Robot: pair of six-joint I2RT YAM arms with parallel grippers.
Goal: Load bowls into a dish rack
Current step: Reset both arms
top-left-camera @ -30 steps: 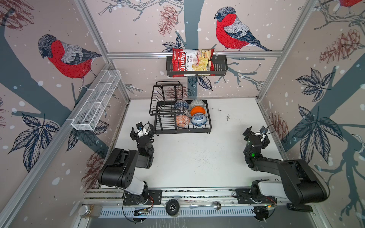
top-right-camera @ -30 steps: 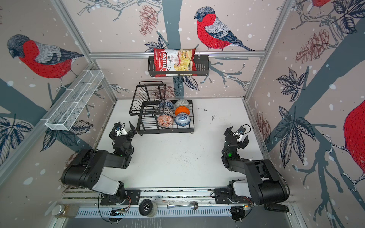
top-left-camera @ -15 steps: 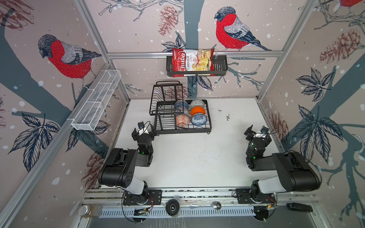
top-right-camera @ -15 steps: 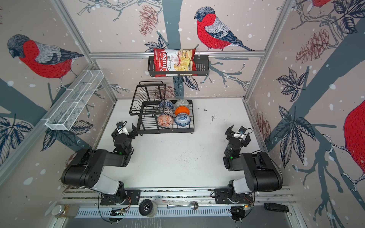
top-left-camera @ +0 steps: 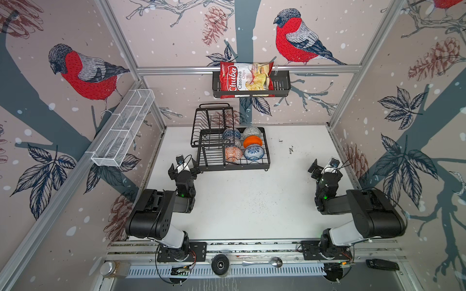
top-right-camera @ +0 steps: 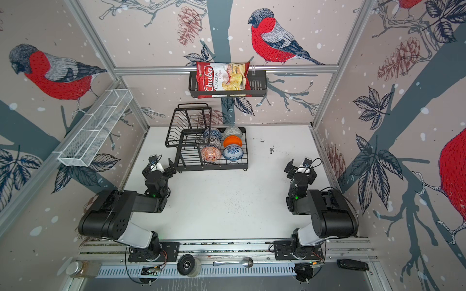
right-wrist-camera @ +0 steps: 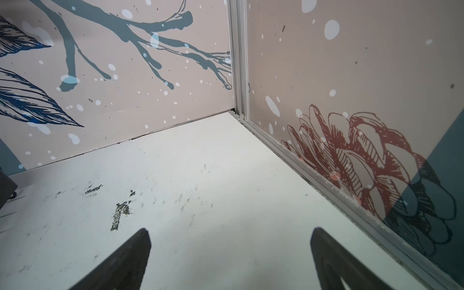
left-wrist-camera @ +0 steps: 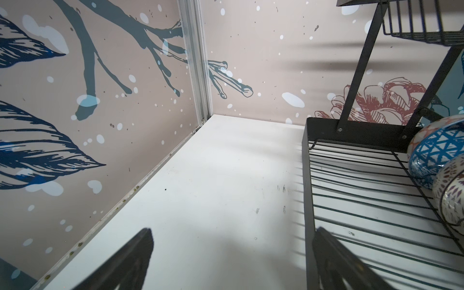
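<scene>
While bowls [top-left-camera: 253,152] sit racked, the left hand [left-wrist-camera: 233,229] gapes.

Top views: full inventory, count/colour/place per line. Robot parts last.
dish rack: 1, black wire, two-tier, back of table
bowls: 6, blue-triangle, grey-green, orange, black-lattice, red-orange, blue-flower; rack's lower tier, right half
chips bag: 1, red, in shelf basket
shelf basket: 1, black, back wall
mesh basket: 1, white, left wall
spoon: 1, silver, front rail
jar: 1, clear, front-left corner
round cap: 1, black, front rail
flat device: 1, black, front-right corner
table: 1, white, scuffed
left hand: black, open, empty, by rack's front-left corner
right hand: black, open, empty, near right wall
</scene>
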